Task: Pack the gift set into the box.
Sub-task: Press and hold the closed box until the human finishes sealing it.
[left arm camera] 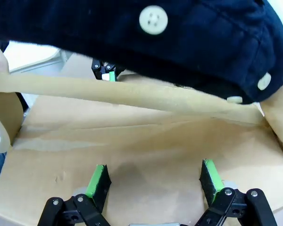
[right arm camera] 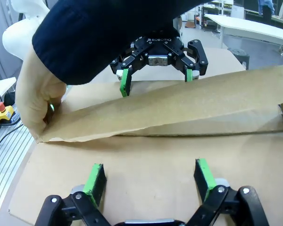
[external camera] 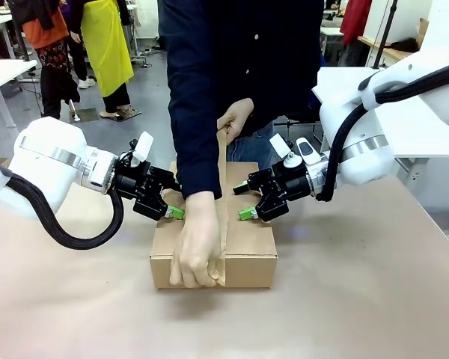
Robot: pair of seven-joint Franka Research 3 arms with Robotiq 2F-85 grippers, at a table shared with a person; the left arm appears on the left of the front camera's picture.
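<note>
Closed box (external camera: pixel 243 247) at table (external camera: pixel 359 299) centre; person's hand (external camera: pixel 198 247) pressing tape (right arm camera: pixel 179 113) along seam. Left gripper (external camera: pixel 167 203) at 9 o'clock, right gripper (external camera: pixel 243 200) at 3 o'clock, both spread wide, empty. Stiff cardboard, probably light; grip side walls

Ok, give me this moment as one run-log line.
box: flaps closed | person's hand: pressing tape strip along seam | left gripper: open, on box top | right gripper: open, on box top

"ROBOTIQ" on left gripper (right arm camera: pixel 155 75) body (white lettering, small).
</note>
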